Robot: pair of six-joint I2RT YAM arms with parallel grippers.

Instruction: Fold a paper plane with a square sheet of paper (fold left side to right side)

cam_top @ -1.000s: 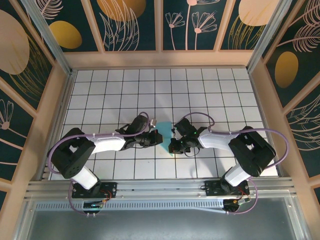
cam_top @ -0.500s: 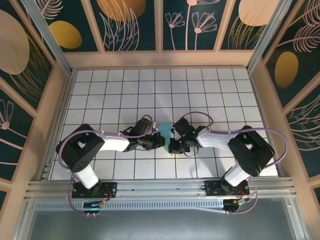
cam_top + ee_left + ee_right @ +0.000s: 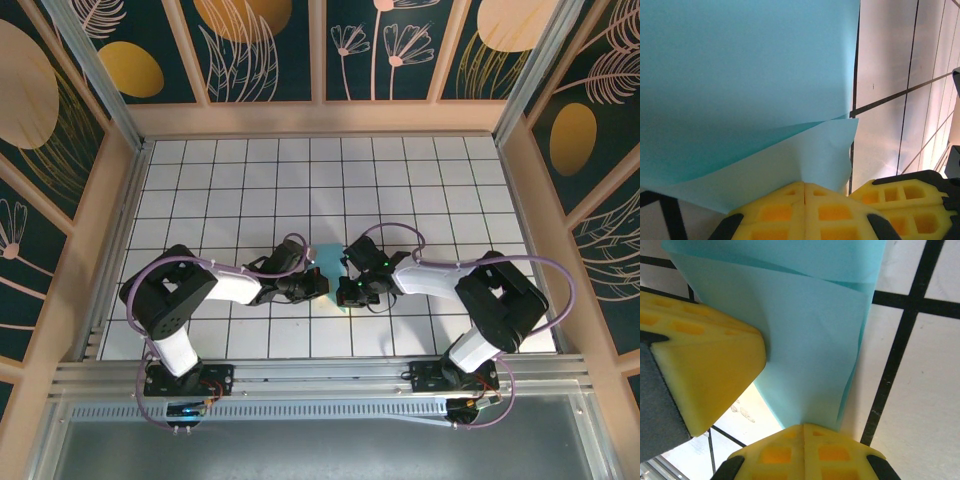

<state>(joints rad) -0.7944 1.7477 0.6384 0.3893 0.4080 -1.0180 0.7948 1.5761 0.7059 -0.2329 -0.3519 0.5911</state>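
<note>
A white gridded table (image 3: 240, 190) takes up the middle of the overhead view. It is boxed in by dark teal wall panels (image 3: 270, 50) painted with gold discs and pale leaf outlines, and a metal rail (image 3: 320, 378) runs across the bottom of the frame. Purple cables (image 3: 393, 228) loop over both arms, which reach inward and meet just below the frame's centre. Their black wrists cover only the sides of the sheet of paper (image 3: 329, 262), so that a light teal band shows between them from top to bottom. The left gripper (image 3: 320, 285) and the right gripper (image 3: 347, 293) lie just beside each other on it. In the left wrist view the left gripper (image 3: 804, 187) has its yellow pads pressed together at bottom centre, tips against the paper's lower edge, and the right gripper's yellow finger (image 3: 905, 197) sits at bottom right. The sheet (image 3: 740, 75) fills the upper left, matte and unmarked, with one layer lying over another along a slanting edge. In the right wrist view the right gripper (image 3: 804, 432) is likewise closed at bottom centre, tips touching the paper (image 3: 810, 350). The left gripper's pad (image 3: 705, 365) rests against the sheet at the left. Whether either pair pinches an edge cannot be told.
</note>
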